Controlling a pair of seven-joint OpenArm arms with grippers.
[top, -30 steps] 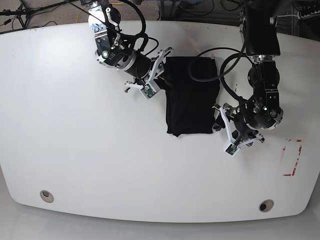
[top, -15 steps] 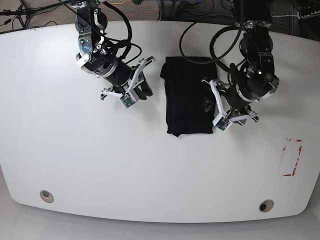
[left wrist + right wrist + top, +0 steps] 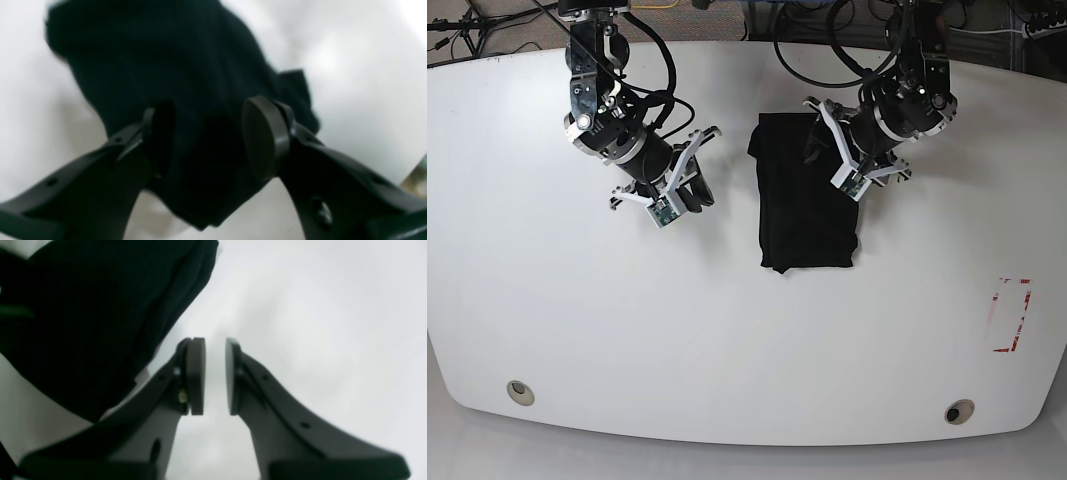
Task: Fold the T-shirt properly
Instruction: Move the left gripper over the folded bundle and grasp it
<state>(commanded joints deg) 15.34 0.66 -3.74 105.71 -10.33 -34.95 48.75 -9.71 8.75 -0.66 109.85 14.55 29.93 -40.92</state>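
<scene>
The T-shirt (image 3: 807,200) lies folded into a narrow black rectangle on the white table (image 3: 727,330), right of centre. My left gripper (image 3: 825,150) hovers over the shirt's upper right part. In the left wrist view the left gripper (image 3: 210,136) is open and empty, with the black cloth (image 3: 166,60) beneath it. My right gripper (image 3: 695,188) is over bare table left of the shirt, apart from it. In the right wrist view the right gripper (image 3: 215,376) has a narrow gap between its pads and holds nothing. The shirt (image 3: 100,306) lies to its upper left.
A red-outlined rectangle (image 3: 1012,315) is marked on the table at the right. Two round holes (image 3: 519,391) (image 3: 959,411) sit near the front edge. Black cables (image 3: 847,40) hang behind the table's far edge.
The left arm swung from the shirt's lower right up to its upper right part. The right arm drew away leftward from the shirt's left edge. The shirt did not move.
</scene>
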